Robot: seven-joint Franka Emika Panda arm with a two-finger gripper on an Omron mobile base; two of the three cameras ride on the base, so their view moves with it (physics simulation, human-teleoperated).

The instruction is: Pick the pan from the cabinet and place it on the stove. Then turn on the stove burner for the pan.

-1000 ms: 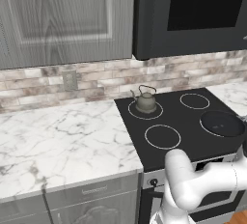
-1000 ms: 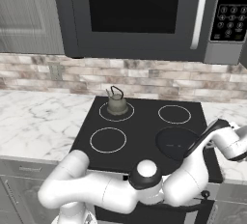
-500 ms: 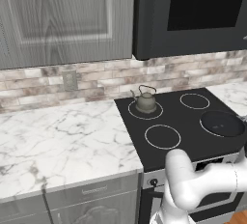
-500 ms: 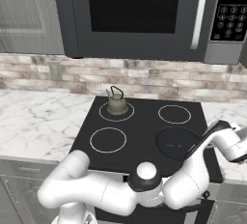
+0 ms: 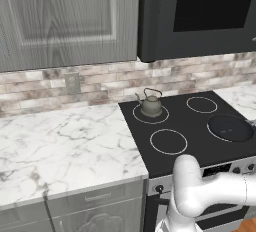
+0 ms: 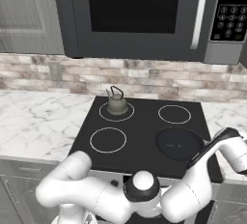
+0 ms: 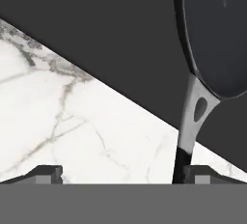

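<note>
We see the pincer (image 7: 120, 174) wide open, the handle (image 7: 189, 121) just inside one tip, ungripped. The pan (image 6: 179, 143) sits on the stove (image 6: 144, 121), front burner, beside the marble bench (image 7: 72, 121). We judge placement done; the knobs (image 5: 159, 188) remain.

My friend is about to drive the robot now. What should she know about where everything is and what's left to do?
End effector: open, holding nothing. In the hand view the pan's handle runs down beside one fingertip, not clamped.
Pan: already on the stove, sitting on the front right burner.
Kettle: on the back left burner.
Cabinet: doors shut.
Done: pan out of the cabinet and set on the stove.
Left: pull the end effector away from the handle, then turn the knob on the front strip for the pan's burner. Which knob that is, the pictures don't show.
</note>
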